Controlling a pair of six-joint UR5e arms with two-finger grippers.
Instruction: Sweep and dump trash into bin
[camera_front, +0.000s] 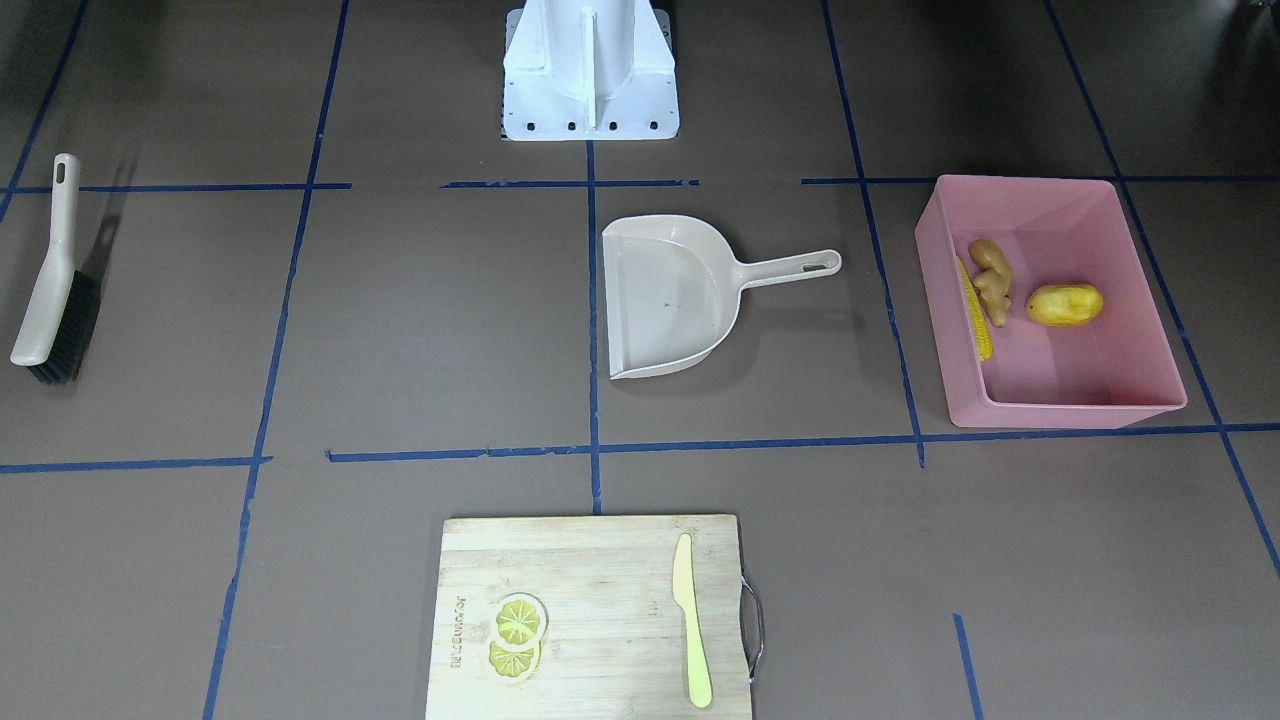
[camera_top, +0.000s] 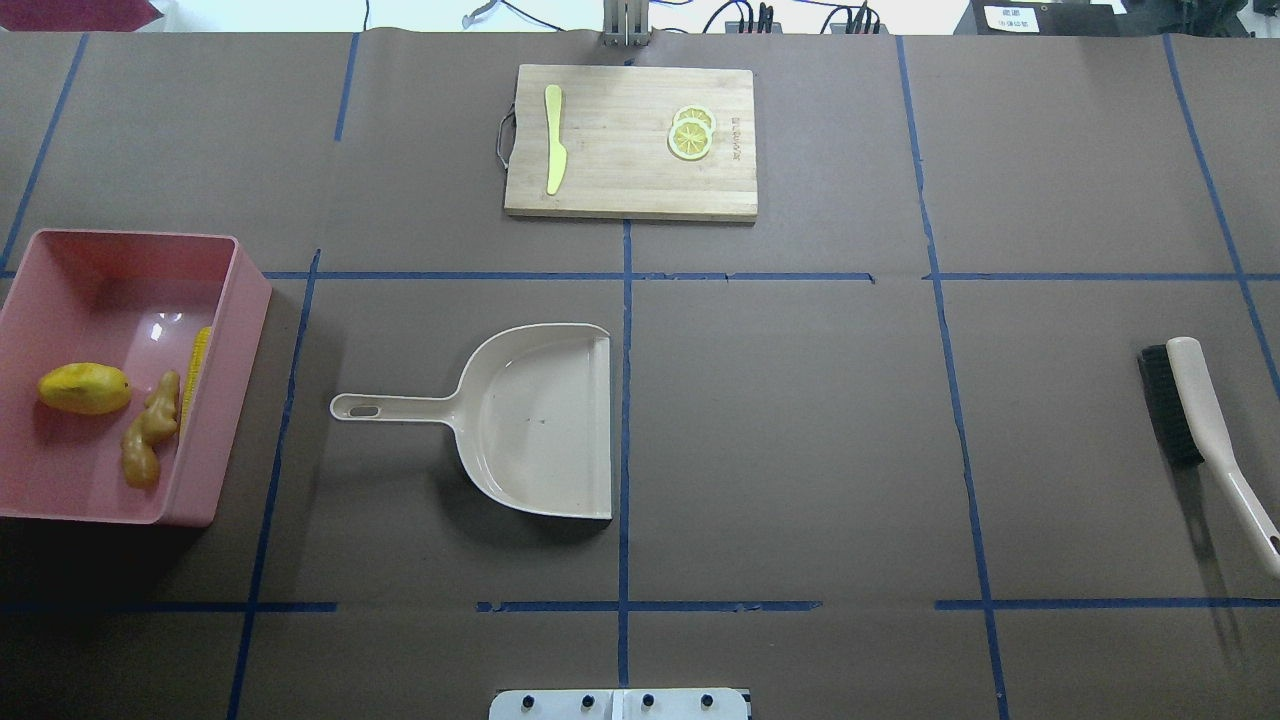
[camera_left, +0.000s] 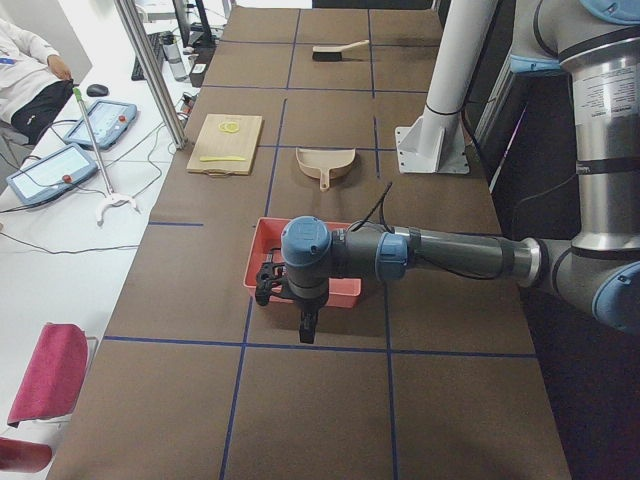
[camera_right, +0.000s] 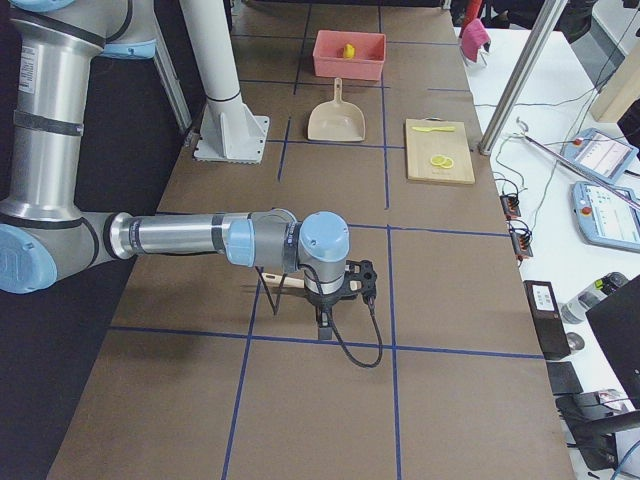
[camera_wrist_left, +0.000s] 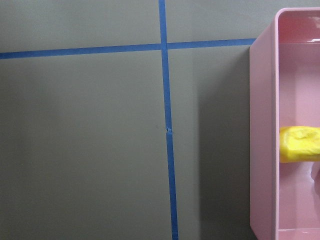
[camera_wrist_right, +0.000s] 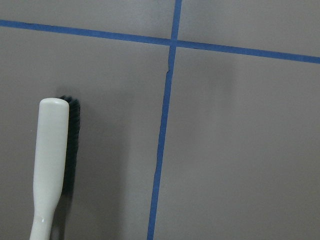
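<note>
table (camera_front: 420, 330): brown cover, marked into squares by blue tape lines (camera_front: 593, 300).

bin (camera_front: 1085, 408): pink rectangular tub on the robot's left side of the table, upright, well apart from the dustpan. it holds all three pieces of trash.
- corn cob (camera_front: 975, 310): long, yellow, lying along the bin's inner wall on the dustpan side.
- ginger root (camera_front: 991, 281): knobbly, tan, just beside the corn cob.
- potato-like lump (camera_front: 1064, 304): rounded, yellow, on the bin floor, apart from the ginger root, nearer the middle.

dustpan (camera_front: 668, 300): beige, flat on the table near the centre, pan empty, handle pointing toward the bin.

brush (camera_front: 50, 275): pale handle, black bristles, lying on the robot's far right side of the table.

cutting board (camera_front: 590, 600): wooden, metal handle, at the table edge opposite the robot base (camera_front: 590, 70). on it lie a pale yellow knife (camera_front: 692, 620) and two overlapping lemon slices (camera_front: 518, 635), apart from each other.

left gripper (camera_left: 308, 328): seen only from the side, pointing down above the table just outside the bin's end wall. its wrist view shows that wall and part of the potato-like lump. its jaws stand wide open.

right gripper (camera_right: 323, 325): seen only from the side, pointing down above the brush, nothing seen in it. its jaws stand wide open.

person (camera_left: 30, 75): white sleeve, seated beyond the table's far long edge.
</note>
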